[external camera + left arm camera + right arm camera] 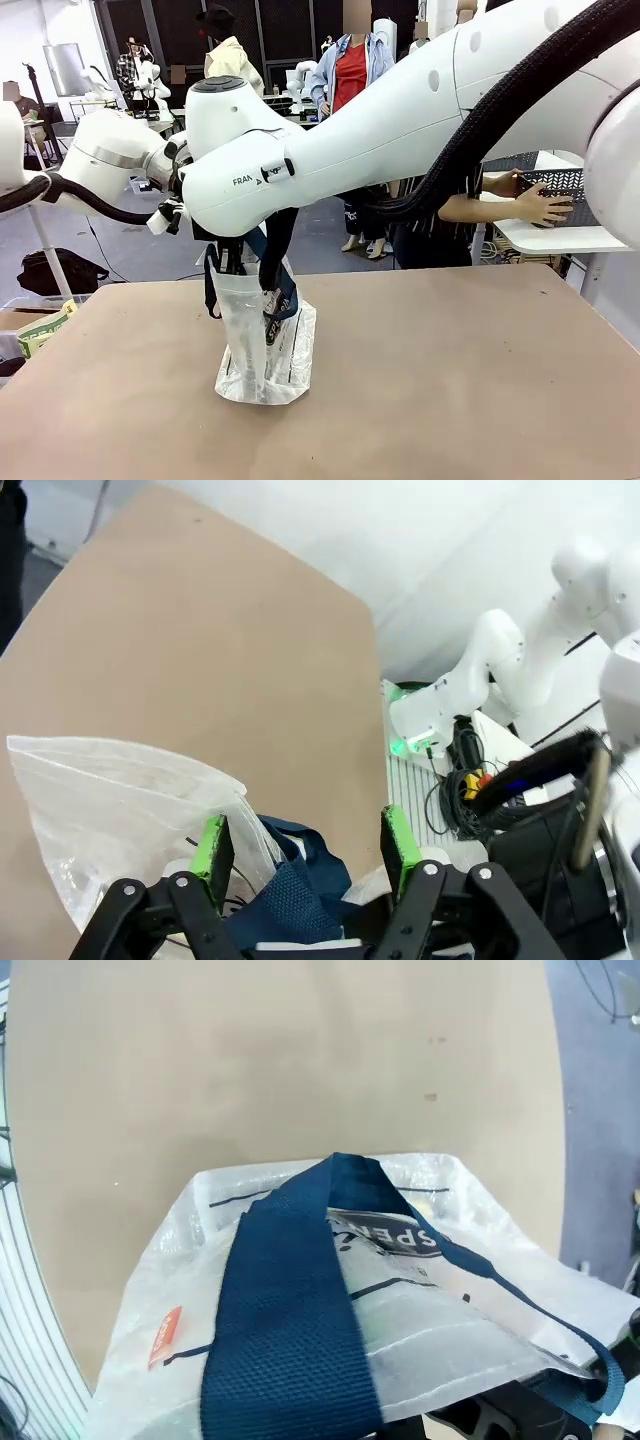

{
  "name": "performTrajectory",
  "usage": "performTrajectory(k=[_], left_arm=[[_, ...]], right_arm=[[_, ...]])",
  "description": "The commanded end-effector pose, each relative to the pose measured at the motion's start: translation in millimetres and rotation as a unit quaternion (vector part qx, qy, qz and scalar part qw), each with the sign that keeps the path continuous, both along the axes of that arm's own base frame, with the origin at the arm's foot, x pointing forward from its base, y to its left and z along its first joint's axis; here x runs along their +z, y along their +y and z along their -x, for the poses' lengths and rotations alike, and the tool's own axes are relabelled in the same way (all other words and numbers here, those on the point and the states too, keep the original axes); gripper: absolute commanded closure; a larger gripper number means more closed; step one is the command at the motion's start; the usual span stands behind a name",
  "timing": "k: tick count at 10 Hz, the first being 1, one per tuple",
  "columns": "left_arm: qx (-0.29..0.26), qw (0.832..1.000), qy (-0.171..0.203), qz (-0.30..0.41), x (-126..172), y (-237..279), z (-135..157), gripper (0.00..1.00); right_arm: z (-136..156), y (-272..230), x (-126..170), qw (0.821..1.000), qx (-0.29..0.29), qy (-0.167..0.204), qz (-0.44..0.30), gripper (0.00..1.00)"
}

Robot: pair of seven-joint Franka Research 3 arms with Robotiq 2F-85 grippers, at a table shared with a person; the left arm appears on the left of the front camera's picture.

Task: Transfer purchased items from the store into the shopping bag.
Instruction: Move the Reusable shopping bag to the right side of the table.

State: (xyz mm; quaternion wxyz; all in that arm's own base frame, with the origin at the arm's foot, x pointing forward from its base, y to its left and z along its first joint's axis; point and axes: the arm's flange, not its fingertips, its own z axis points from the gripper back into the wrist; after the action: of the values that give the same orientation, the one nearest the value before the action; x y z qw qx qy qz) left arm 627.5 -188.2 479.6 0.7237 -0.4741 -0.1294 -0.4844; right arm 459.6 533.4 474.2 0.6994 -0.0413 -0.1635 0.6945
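Right now your right gripper (pixel 240 262) is clamping shut on a handle of the shopping bag (pixel 265 350), standing mid-table, while your left gripper (pixel 305 845) is spreading wide at its mouth. If that strap slips, the bag is likely collapsing shut.

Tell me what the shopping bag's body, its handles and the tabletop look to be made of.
Shopping bag body: thin translucent white plastic, probably woven, crinkled and slightly glossy. Handles: navy fabric webbing with a visible coarse weave. Table: matte tan-brown board, smooth and unreflective, possibly fibreboard or laminate.
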Motion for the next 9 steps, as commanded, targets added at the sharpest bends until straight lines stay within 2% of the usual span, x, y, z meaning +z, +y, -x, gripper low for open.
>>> performTrajectory(k=[1,3,6,7,9], left_arm=[[0.033,0.998,0.007,-0.056,2,-9,0,0.23],[0.035,0.996,0.015,-0.078,2,-17,-3,0.23],[0.072,0.99,0.02,-0.122,1,-25,-7,0.23],[0.078,0.989,0.017,-0.126,1,-25,-6,0.33],[0.086,0.987,0.01,-0.138,1,-26,-4,0.7]], right_arm=[[1,13,0,1.0,0.002,-0.009,0.01,1.0],[2,16,0,1.0,0.005,-0.009,0.008,1.0],[6,15,1,1.0,0.012,-0.012,0.006,1.0],[9,14,1,1.0,0.013,-0.014,0.004,1.0],[11,13,2,1.0,0.017,-0.019,0.003,1.0]])
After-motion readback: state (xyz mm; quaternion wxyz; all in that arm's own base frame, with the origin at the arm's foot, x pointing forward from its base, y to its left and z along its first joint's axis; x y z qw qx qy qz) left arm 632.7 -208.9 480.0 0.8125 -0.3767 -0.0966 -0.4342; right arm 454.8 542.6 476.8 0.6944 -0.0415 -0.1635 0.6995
